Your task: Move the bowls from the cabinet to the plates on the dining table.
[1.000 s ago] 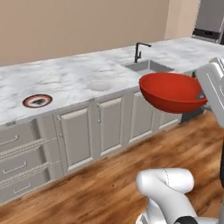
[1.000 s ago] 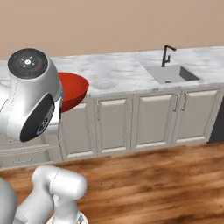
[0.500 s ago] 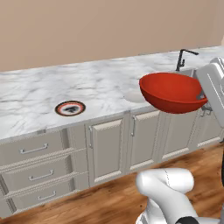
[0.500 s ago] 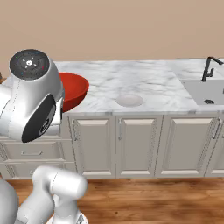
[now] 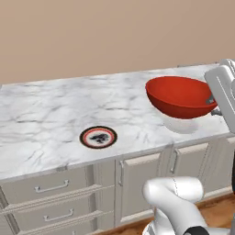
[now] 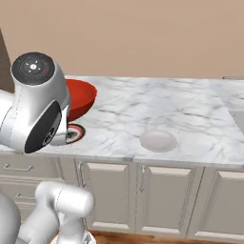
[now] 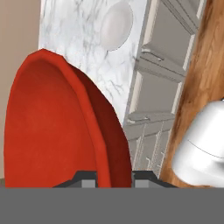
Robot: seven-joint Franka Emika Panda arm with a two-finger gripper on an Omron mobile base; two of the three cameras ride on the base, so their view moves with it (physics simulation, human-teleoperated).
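The large glossy red bowl (image 5: 180,95) hangs in the air over a white marble counter (image 5: 46,114), level and mouth up. My gripper (image 7: 114,176) is shut on its rim, one finger inside the bowl (image 7: 52,127) and one outside. In the right base view the bowl (image 6: 81,95) shows partly behind my arm. A thin dark disc with a red and white ring (image 5: 98,137) lies on the counter to the bowl's left; I cannot tell whether it is one of the plates or whether this counter is the dining table. The cabinet is out of view.
A pale round disc (image 6: 158,140) lies near the counter's front edge, below the bowl. Panelled doors (image 6: 167,200) and drawers (image 5: 50,202) run under the counter. A plain beige wall (image 5: 92,32) stands behind it. A sink edge (image 6: 237,114) shows at far right.
The whole picture has shifted: the base has driven along the counter and closer to it, so the sink has slid out of view. The red bowl stays gripped in the same pose.
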